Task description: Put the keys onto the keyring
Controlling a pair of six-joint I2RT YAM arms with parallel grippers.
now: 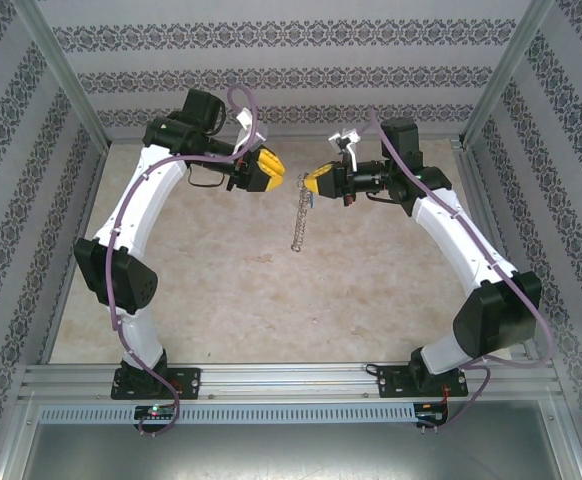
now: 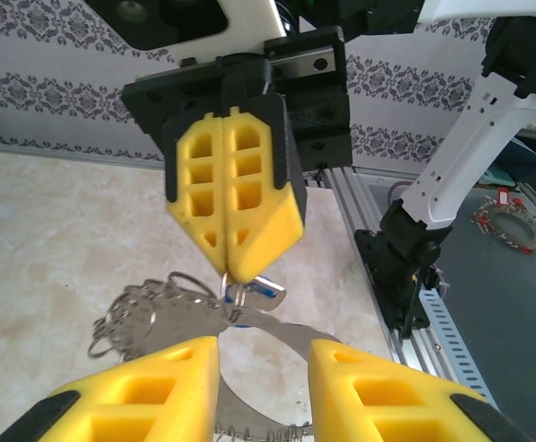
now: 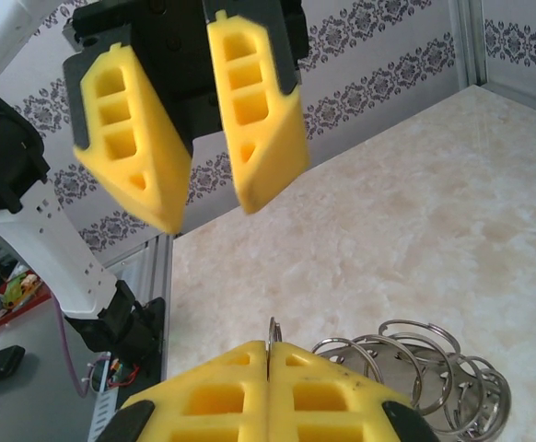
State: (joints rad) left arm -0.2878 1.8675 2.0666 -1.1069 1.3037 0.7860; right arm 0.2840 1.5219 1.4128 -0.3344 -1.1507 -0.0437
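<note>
One keyring (image 1: 297, 225) dangles from the closed right pincer (image 1: 311, 181), key (image 2: 266, 287) beside its tips; the left pincer (image 1: 277, 178), partly open and empty, faces it close by.

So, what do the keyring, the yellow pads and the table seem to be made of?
Keyring: metal, probably steel; silvery, shiny thin wire loops.
Pads: likely soft plastic or foam; matte yellow, moulded with hollow cells.
Table: looks like beige marble, perhaps only a printed surface; cloudy pale veins.

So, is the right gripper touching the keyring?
Touching. The left wrist view shows the right gripper closed on the keyring, its fingertips pinching a ring.
</note>
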